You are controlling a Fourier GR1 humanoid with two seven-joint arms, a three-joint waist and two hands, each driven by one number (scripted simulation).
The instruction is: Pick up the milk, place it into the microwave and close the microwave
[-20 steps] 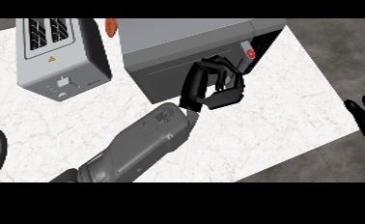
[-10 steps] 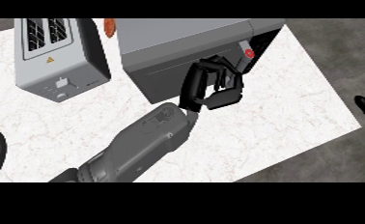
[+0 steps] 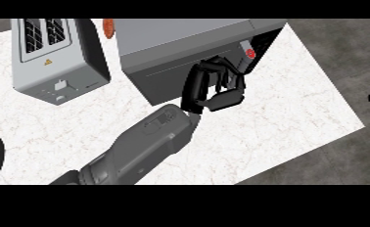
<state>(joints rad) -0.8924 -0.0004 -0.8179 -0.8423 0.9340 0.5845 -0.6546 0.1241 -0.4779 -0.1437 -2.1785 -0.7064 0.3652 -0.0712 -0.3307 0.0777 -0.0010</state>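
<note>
The left hand (image 3: 217,86) was at the front of the microwave (image 3: 180,37), against the dark door (image 3: 162,77) near its free end. Its fingers were curled and narrow, and nothing showed inside them. The milk was nowhere in view. Judging by the hand's place, it was probably already inside the microwave, behind the door, and the step in hand was the closing.

To do that well, the hand should press flat on the door's outer face near the free end, away from the hinge. It should follow the door's swing until the face lies flush with the microwave's front, then draw straight back so the curled fingers do not catch the edge. It should also keep off the red mark (image 3: 250,53) on the end of the door's handle.

Much was hard to read. The steep view showed mostly the microwave's top, so the inside was hidden, and I could not tell whether a gap was left at the door. The hand covered the door's edge, so whether the fingers pushed or hooked it was unclear.

A dark sliver (image 3: 368,97) well to the right of the microwave may have been the right hand; I could not tell its state.

Left of the microwave on the table (image 3: 289,118) stood 1 toaster (image 3: 54,64).
</note>
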